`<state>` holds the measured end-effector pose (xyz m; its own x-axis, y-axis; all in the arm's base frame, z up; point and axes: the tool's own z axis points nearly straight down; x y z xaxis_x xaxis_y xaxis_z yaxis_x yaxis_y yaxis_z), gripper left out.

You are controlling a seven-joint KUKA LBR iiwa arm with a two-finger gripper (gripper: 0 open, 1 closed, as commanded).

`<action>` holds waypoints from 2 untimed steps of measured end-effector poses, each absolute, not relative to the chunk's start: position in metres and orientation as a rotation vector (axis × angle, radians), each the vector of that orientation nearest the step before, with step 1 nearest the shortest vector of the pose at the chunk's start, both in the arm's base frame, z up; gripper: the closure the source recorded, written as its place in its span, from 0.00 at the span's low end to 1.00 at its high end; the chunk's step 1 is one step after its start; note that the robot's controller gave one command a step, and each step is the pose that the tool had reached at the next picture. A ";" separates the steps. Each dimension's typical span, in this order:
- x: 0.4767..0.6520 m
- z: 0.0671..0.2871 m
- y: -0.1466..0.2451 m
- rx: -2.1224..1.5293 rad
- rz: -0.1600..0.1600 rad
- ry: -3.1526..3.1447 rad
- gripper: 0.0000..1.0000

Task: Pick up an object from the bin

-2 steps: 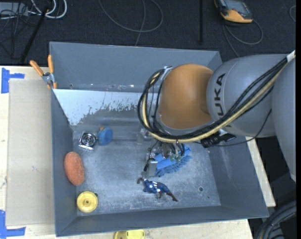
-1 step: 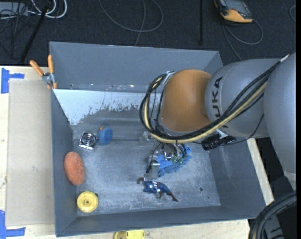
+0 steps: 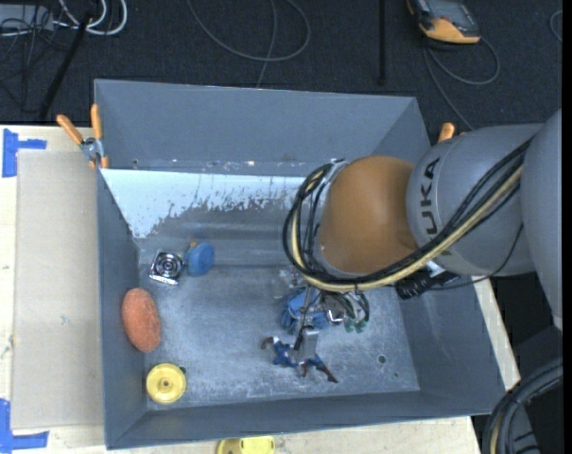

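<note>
A KUKA arm (image 3: 484, 206) reaches from 3 o'clock into a grey metal bin (image 3: 257, 130), its wrist under a rounded orange cover (image 3: 366, 216) looped with black and yellow cables. The gripper (image 3: 304, 346) points down at the bin floor just off centre, toward 4 o'clock, low and close to the metal. Whether it is spread or closed cannot be told, as dark parts and wiring crowd the tip.

A small blue piece (image 3: 286, 353) of uneven shape lies right at the tip, on its 9 o'clock side. It is the nearest loose thing to the tool, though contact between the two cannot be made out. More blue shows just above it, toward 12 o'clock, tight against the gripper body, and it is unclear whether that belongs to the tool or to the bin.

The other things lie well apart on the 9 o'clock half of the floor. An orange oval lump (image 3: 141, 319) rests near the 9 o'clock wall. A yellow round disc (image 3: 165, 383) sits in the 8 o'clock corner. Toward 10 o'clock, a silver metal part (image 3: 165, 268) lies just beside a blue knob (image 3: 200, 258), the two almost touching at the foot of the sloping far wall.
</note>
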<state>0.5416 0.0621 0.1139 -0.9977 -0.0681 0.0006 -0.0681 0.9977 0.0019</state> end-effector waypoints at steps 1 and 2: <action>0.535 0.079 0.046 0.194 0.001 -3.134 0.00; 0.511 0.073 0.009 0.072 0.000 -3.135 1.00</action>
<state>0.5114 0.0092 0.0727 -0.9989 -0.0460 0.0053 -0.0460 0.9989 0.0000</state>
